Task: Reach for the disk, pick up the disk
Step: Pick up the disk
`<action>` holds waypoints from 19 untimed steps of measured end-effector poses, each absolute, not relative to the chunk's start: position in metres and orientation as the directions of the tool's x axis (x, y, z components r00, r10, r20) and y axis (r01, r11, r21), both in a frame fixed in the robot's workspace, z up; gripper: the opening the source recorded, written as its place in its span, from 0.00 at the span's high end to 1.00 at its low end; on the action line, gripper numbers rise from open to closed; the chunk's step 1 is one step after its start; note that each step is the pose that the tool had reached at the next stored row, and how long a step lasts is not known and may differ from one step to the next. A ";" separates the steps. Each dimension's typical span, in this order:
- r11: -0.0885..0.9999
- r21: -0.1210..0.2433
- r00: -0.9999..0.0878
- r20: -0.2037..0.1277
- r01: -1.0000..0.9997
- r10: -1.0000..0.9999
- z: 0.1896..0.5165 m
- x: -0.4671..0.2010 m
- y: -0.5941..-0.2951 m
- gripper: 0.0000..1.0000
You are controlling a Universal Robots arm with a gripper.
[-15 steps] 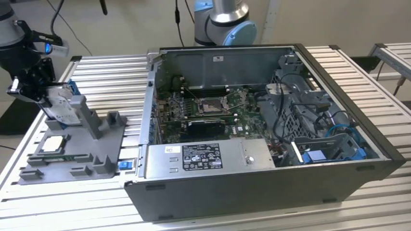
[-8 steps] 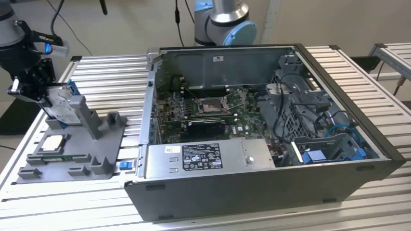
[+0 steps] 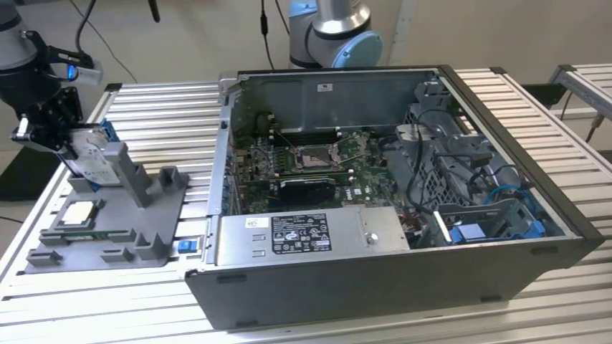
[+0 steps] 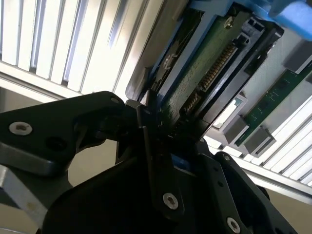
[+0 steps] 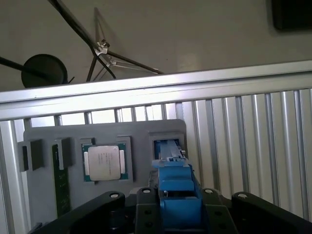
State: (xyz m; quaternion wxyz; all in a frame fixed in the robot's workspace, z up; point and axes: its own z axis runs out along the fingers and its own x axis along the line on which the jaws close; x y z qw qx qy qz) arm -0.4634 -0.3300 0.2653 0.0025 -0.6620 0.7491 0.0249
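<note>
You have the hand (image 3: pixel 69 145) closed on the disk (image 3: pixel 93 158), its fingers (image 4: pixel 156 165) clamping the drive's blue-framed edge in the second wrist view. The disk stands on edge against the tall post of the grey holder (image 3: pixel 143 215), which lies on the desk (image 3: pixel 163 107) to the exterior view's left of the open computer case (image 3: pixel 383 279)

disk (image 5: pixel 178 214): blue frame, between the gripper (image 5: pixel 178 193) sides
chip (image 5: pixel 103 163): silver square, flat in the grey tray (image 5: pixel 141 130)
table (image 5: pixel 253 146): shiny slats
</note>
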 end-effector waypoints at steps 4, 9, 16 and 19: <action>0.122 0.034 -0.124 -0.037 -0.992 -0.992 0.265 -0.463 -0.330 1.00; 0.123 0.033 -0.124 -0.027 -0.992 -0.992 0.265 -0.463 -0.330 1.00; 0.122 0.034 -0.124 -0.036 -0.992 -0.992 0.265 -0.463 -0.330 1.00; 0.122 0.034 -0.124 -0.036 -0.992 -0.992 0.265 -0.463 -0.330 1.00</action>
